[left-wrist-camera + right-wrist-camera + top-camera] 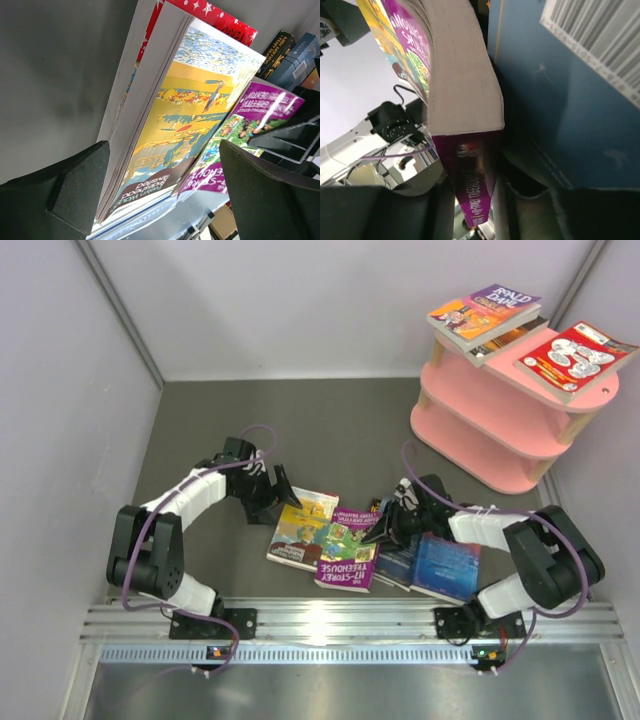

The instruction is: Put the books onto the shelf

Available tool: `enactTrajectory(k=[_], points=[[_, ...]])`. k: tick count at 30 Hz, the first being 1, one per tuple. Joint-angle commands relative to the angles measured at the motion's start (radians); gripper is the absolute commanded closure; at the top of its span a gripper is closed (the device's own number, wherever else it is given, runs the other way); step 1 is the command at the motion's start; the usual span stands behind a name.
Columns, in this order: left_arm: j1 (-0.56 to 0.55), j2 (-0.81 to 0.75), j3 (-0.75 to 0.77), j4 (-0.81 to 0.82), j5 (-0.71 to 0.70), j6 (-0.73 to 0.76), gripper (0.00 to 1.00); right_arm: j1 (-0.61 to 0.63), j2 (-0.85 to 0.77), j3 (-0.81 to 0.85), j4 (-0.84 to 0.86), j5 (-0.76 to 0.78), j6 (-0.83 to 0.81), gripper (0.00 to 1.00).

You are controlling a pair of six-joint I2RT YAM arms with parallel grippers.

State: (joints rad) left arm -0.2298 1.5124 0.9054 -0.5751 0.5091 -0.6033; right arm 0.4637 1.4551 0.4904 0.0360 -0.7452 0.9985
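Left hand spread wide, fingers standing either side of the page edge of the yellow book, no touch to be made out. Low over the dark grey tabletop, at the left of the loose pile. Beneath the yellow book, a red cover with white stars showing at the far end. Right hand pinching the spine corner of the purple Treehouse book, one finger against each face, that corner tilted up and the pages bowed. Just beside it in the right wrist view, a blue book with a barcode on the upturned cover. From above, a darker blue book next to the purple one and a brighter blue book partly over it on the right; no matching the barcode to either. Purple Treehouse book close against the yellow one, touching or overlapping, hard to say. These loose books lying near the front edge of the tabletop, between the two arms, well apart from the pink shelf in the far right corner. On the shelf's top board: purple Roald Dahl book resting on a dark book, and a red-and-white book at the right end.
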Motion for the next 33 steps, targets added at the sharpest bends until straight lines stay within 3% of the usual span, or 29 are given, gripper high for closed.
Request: enactTrajectory(k=[1, 3, 4, 7, 11, 14, 17, 20, 23, 27, 29, 33], points=[[-0.002, -0.004, 0.015, 0.044, 0.026, 0.011, 0.05, 0.035, 0.030, -0.055, -0.001, 0.178, -0.046, 0.77], [-0.002, -0.006, 0.021, 0.047, 0.029, 0.008, 0.05, 0.036, 0.018, -0.038, -0.007, 0.182, -0.055, 0.89], [-0.002, -0.008, 0.026, 0.049, 0.032, 0.008, 0.05, 0.038, 0.014, -0.032, -0.022, 0.187, -0.058, 1.00], [-0.002, -0.023, 0.062, 0.034, 0.017, 0.020, 0.05, 0.035, -0.022, 0.026, -0.079, 0.196, -0.083, 1.00], [-0.002, -0.052, 0.139, -0.014, -0.036, 0.060, 0.05, 0.036, -0.152, 0.251, -0.391, 0.260, -0.164, 1.00], [-0.002, -0.058, 0.148, -0.014, -0.052, 0.060, 0.05, 0.030, -0.173, 0.538, -0.574, 0.300, -0.224, 1.00], [-0.002, -0.054, 0.144, -0.003, -0.044, 0.043, 0.05, -0.002, -0.127, 0.959, -0.733, 0.308, -0.268, 1.00], [-0.002, -0.055, 0.150, 0.012, -0.044, 0.033, 0.06, -0.072, -0.067, 1.252, -0.795, 0.259, -0.290, 1.00], [-0.003, -0.054, 0.164, 0.018, -0.052, 0.028, 0.06, -0.193, -0.021, 1.454, -0.777, 0.156, -0.247, 1.00], [-0.005, -0.044, 0.167, 0.027, -0.047, 0.023, 0.06, -0.379, 0.028, 1.544, -0.534, 0.005, -0.065, 1.00], [-0.009, -0.038, 0.171, 0.027, -0.041, 0.022, 0.06, -0.425, 0.083, 1.574, -0.317, -0.019, 0.021, 1.00], [-0.013, -0.037, 0.187, 0.018, -0.041, 0.028, 0.07, -0.520, 0.247, 1.758, -0.160, 0.030, 0.133, 1.00]])
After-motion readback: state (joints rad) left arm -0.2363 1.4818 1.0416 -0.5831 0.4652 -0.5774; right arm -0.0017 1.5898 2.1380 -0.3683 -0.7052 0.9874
